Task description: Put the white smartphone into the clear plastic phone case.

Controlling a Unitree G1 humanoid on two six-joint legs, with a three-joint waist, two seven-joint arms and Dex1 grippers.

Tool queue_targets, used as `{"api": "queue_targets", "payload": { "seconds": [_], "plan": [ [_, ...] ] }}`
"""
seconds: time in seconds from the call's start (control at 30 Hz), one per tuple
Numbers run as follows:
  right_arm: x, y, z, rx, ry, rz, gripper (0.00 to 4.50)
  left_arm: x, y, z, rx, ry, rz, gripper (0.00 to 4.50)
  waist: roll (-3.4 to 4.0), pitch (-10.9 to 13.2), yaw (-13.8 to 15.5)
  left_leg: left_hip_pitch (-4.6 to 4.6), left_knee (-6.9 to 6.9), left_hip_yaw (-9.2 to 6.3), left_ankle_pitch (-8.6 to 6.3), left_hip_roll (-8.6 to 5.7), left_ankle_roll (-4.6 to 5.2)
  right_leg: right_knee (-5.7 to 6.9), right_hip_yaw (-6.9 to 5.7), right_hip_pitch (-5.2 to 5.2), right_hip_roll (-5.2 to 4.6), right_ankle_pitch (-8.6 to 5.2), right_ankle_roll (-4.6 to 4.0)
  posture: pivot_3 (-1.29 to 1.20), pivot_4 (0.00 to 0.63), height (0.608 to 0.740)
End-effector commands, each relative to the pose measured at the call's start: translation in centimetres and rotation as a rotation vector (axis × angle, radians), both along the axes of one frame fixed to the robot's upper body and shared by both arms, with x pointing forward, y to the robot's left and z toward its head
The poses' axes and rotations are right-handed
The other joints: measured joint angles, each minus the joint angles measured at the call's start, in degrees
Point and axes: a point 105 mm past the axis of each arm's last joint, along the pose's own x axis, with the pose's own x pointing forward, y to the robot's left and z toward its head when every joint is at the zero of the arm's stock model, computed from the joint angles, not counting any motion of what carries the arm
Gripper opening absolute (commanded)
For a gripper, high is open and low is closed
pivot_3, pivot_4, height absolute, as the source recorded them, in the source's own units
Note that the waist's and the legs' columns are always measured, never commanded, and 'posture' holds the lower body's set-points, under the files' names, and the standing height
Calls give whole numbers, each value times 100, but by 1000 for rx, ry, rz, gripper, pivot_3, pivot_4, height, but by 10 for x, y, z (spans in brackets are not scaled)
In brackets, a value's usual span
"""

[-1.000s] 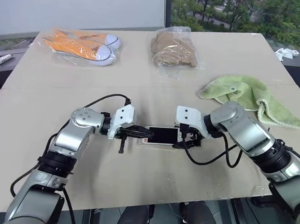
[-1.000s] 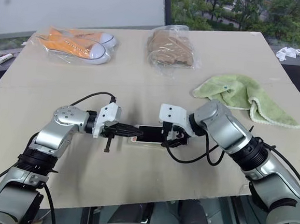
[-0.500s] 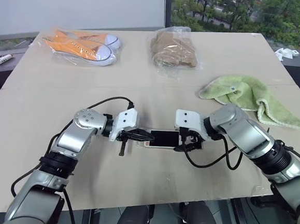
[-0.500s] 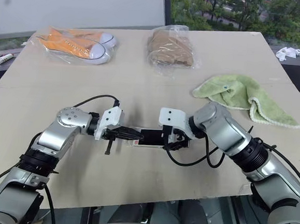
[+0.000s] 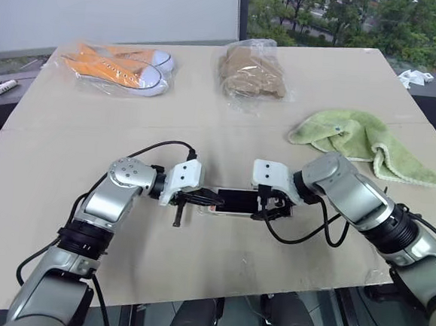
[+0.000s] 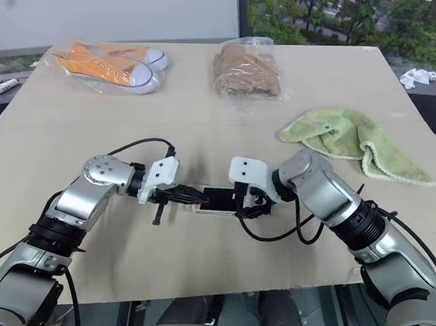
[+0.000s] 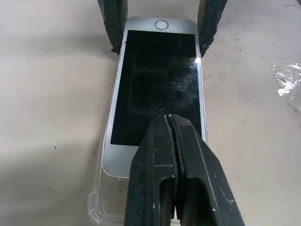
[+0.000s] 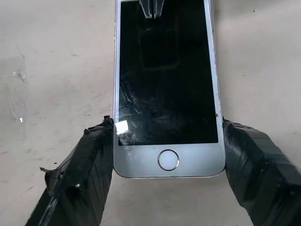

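The white smartphone (image 7: 157,84) lies screen-up on the surface (image 5: 205,132), partly in the clear plastic phone case (image 7: 101,207), whose corner still juts past the phone's end. The right pincer (image 8: 167,162) stays clamped across the home-button end. The left pincer (image 7: 171,136), fingers together, presses the screen. Little has shifted in the past second, so seating appears unfinished.
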Motion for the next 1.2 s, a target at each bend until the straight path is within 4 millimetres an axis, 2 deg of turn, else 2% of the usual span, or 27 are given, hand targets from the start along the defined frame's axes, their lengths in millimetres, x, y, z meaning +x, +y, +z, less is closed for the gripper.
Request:
{"api": "queue_targets", "payload": {
  "seconds": [0.03,0.37,0.4,0.47,0.73,0.93,1.03,1.2],
  "plan": [
    [0,7,8,6,-37,27,2951,-2,1,-5,46,12,-5,0,0,-1,-2,0,0,0,0,0,0,0,0,0,0,0,0,0,150,740],
    [-2,12,8,12,-23,36,2951,-1,6,-17,76,29,13,0,0,-6,-12,14,1,1,1,0,-2,6,1,10,1,0,0,0,150,740],
    [-3,13,9,18,-17,38,3975,-1,7,-17,76,28,14,0,0,-6,-12,21,0,1,1,0,-2,6,1,16,1,0,0,0,150,740],
    [-4,13,11,27,-12,39,4401,-1,7,-19,76,29,14,0,1,-6,-9,28,-1,1,1,0,-2,6,2,17,1,0,0,0,150,740],
    [4,0,36,100,-73,-31,4401,1,7,-25,74,28,8,0,1,-7,34,28,1,0,1,-1,-2,4,3,20,-2,0,0,0,150,740],
    [-1,-18,49,180,-73,-122,4401,2,7,-28,69,25,8,0,1,-10,52,29,0,-1,1,-2,-2,4,5,22,-3,0,0,0,150,740],
    [-2,-33,50,234,-66,-203,3545,1,8,-30,69,25,10,0,0,-12,83,29,0,-4,1,-1,-1,3,10,24,-4,0,0,0,150,740],
    [-12,-53,34,176,-38,-233,1191,1,8,-32,67,24,8,0,4,-14,145,30,0,-2,1,-2,-1,3,13,24,-4,0,0,0,150,740]
  ]
}}
